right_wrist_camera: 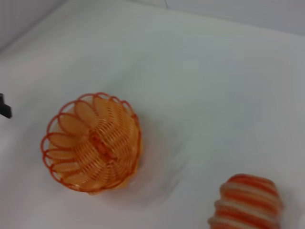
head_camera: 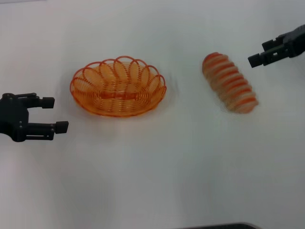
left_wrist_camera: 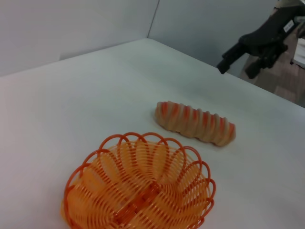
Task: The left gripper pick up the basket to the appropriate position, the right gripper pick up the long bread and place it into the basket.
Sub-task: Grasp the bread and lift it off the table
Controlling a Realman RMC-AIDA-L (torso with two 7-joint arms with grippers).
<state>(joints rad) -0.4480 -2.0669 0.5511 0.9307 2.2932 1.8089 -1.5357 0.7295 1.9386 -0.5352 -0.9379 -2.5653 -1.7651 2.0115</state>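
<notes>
The orange wire basket (head_camera: 118, 90) (left_wrist_camera: 138, 191) (right_wrist_camera: 90, 143) sits empty on the white table, left of centre. My left gripper (head_camera: 57, 114) hovers open just to its left, fingers pointing at the basket's near-left rim without touching it. To the basket's right, the long bread (head_camera: 229, 82) (left_wrist_camera: 195, 123) (right_wrist_camera: 248, 205), tan with orange-red stripes, lies diagonally on the table. My right gripper (head_camera: 259, 53) (left_wrist_camera: 237, 68) is up at the far right, beyond the bread's far end and clear of it. It is open and holds nothing.
The white table (head_camera: 152, 181) stretches bare in front of both objects. A dark edge (head_camera: 219, 225) shows at the bottom of the head view. In the left wrist view, grey walls (left_wrist_camera: 71, 24) stand behind the table and the table's far edge (left_wrist_camera: 267, 88) runs beneath the right arm.
</notes>
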